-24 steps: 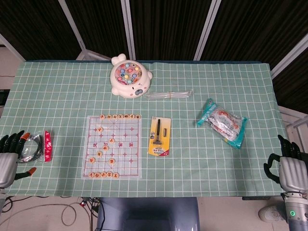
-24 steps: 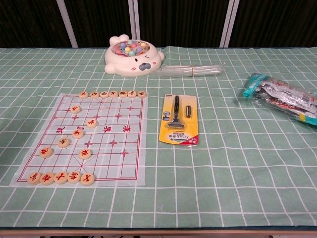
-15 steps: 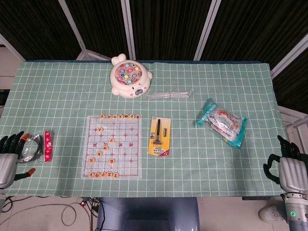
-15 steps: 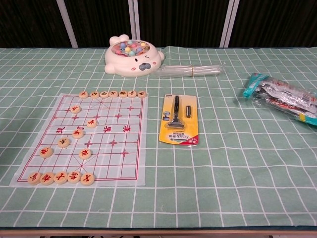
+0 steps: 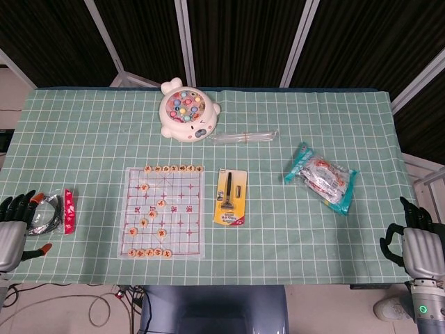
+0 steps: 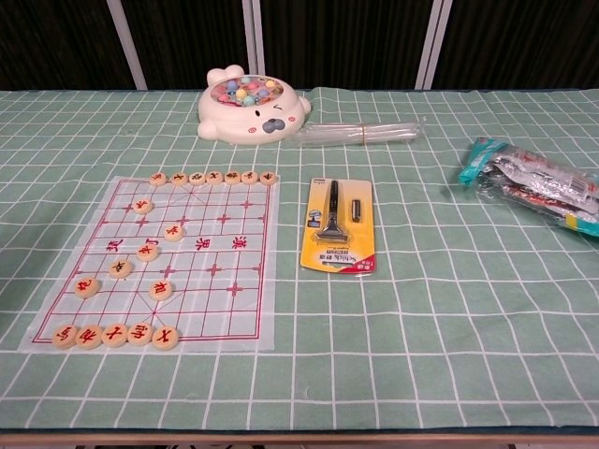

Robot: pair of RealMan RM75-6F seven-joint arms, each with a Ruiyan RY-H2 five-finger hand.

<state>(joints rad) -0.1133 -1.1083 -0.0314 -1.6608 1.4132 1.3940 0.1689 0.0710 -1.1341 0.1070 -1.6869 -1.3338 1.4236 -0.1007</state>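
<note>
Green checked cloth spreads between two idle hands — the left hand [image 5: 12, 226], fingers apart and holding nothing, sits just beside a coiled cable [image 5: 43, 213]; the right hand [image 5: 417, 245], equally empty, waits well apart from a snack bag [image 5: 322, 178].

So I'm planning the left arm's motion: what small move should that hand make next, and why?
Probably ease the left hand slightly inward toward the coiled cable beside the red packet. Its fingers sit at the table's left edge, right by the coil and holding nothing, so that is the nearest thing. The right hand hangs off the near corner.
</note>
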